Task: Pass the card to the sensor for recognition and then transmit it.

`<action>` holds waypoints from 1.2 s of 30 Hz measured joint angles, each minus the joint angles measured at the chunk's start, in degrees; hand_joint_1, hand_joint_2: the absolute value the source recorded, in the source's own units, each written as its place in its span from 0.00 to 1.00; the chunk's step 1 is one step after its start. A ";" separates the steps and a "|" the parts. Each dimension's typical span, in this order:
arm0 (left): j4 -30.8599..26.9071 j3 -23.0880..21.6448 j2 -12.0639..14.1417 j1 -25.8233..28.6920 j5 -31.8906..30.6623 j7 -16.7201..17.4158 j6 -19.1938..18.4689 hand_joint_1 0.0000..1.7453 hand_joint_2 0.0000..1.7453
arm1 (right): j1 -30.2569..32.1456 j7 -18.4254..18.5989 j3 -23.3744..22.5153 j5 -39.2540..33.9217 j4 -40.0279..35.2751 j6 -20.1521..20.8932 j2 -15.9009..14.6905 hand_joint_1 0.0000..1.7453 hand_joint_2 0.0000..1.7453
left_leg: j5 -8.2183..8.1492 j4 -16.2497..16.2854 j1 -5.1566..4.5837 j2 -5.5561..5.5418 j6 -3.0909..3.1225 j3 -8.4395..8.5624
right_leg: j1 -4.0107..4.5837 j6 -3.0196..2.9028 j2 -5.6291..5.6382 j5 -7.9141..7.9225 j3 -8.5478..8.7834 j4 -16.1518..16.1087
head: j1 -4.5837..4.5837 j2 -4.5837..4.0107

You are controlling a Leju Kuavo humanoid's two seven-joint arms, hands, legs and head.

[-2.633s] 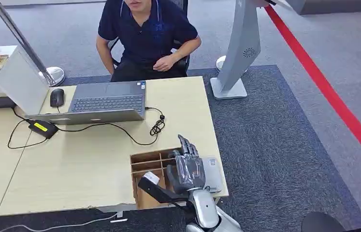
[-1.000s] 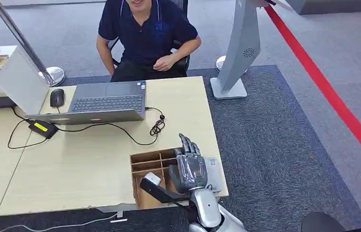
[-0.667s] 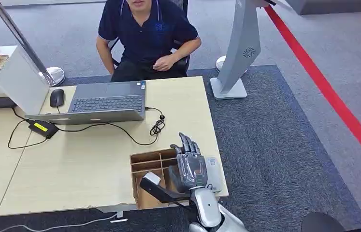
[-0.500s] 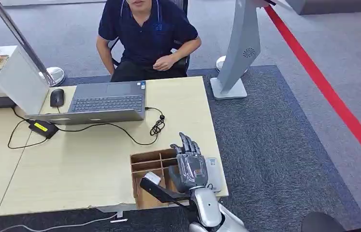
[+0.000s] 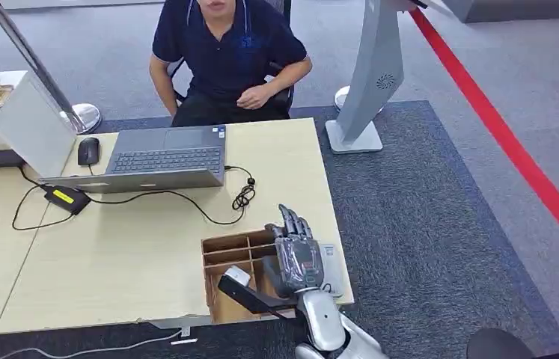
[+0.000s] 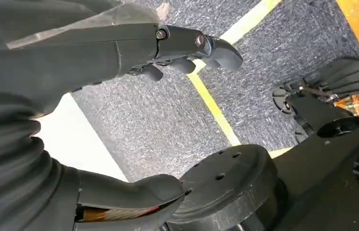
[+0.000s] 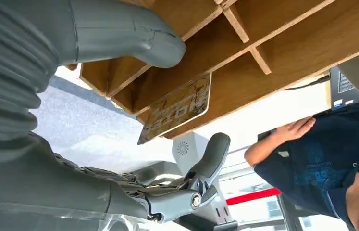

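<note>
Wooden slots fill the right wrist view, and the card point(image 7: 176, 107) stands on edge in one of them, not yet lifted. It is a flat, thin rectangle with rounded corners, its face printed in yellows and browns with pale lettering too small to read, tilted a little against the divider. It looks stiff and slim; the judgement is that it will need a pinch across its faces rather than a wrap.

The right hand point(image 5: 295, 256) hovers over the box point(image 5: 225, 254) at the near corner of the desk point(image 5: 111, 254). Its fingers are spread and hold nothing; in the wrist view the thumb point(image 7: 134, 38) sits on one side of the card and the darker fingers point(image 7: 206, 161) on the other, apart from it — the card is between them but untouched. Just beside the box, on the desk's right edge, lies a pale flat device, likely the sensor point(image 5: 329, 263), though the hand covers much of it.

So the tally, as far as the pictures show: the reach is made, the grasp is not. Left to do — close on the card, draw it out of its slot, hold it to the sensor, then hand it on, presumably to the person point(image 5: 227, 52) seated across the desk behind the laptop point(image 5: 164, 158).

The left hand point(image 6: 119, 53) hangs by the robot's side above the carpet, fingers extended, nothing in them.
</note>
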 joint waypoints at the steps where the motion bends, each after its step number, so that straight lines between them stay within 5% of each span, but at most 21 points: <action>1: 0.00 -0.11 0.00 0.00 0.04 0.00 0.00 0.00 1.00 | 0.00 0.00 0.00 0.02 0.00 0.00 -0.02 0.36 1.00 | 0.00 0.00 0.00 0.00 0.00 0.00 | 0.00 0.00 0.00 0.00 0.00 0.00 | 0.02 0.00; 29: 0.00 -2.01 0.24 -0.10 2.62 0.22 0.52 0.00 1.00 | 0.06 0.72 -0.02 0.68 -1.51 1.40 -1.40 0.38 1.00 | 0.00 0.00 0.00 0.00 0.00 0.01 | 0.00 0.00 0.00 0.00 0.00 0.00 | 0.00 0.00; 31: 0.00 -2.08 0.24 -0.10 2.64 0.22 0.52 0.00 1.00 | 0.08 0.74 -0.02 0.68 -1.71 1.38 -1.49 0.49 1.00 | 0.00 0.00 0.00 0.00 0.00 0.00 | 0.00 0.00 0.00 0.00 0.00 0.00 | 0.00 0.00; 32: 0.00 -2.10 0.24 -0.13 2.60 0.15 0.57 0.00 1.00 | 0.08 0.74 -0.04 0.68 -1.75 1.40 -1.49 0.65 1.00 | 0.00 0.01 0.00 0.01 0.00 0.04 | 0.00 0.00 0.00 0.00 -0.04 -0.02 | 0.00 0.00; 34: -0.04 -3.06 0.00 -0.60 -2.09 -2.98 5.39 0.00 1.00 | 0.40 3.13 -0.24 1.75 -1.84 1.11 -1.57 0.69 1.00 | 0.00 0.04 -0.03 0.03 0.00 0.07 | -0.03 0.00 0.00 0.00 -0.08 -0.07 | -0.02 0.00; 36: -0.11 -6.50 -3.07 -2.02 -17.39 -3.64 20.16 0.00 1.00 | 1.66 7.27 -1.35 3.12 -2.73 0.94 -1.84 0.62 1.00 | 0.04 0.04 -0.19 -0.12 0.06 0.04 | -0.17 0.03 -0.12 0.00 -0.05 -0.06 | -0.02 0.00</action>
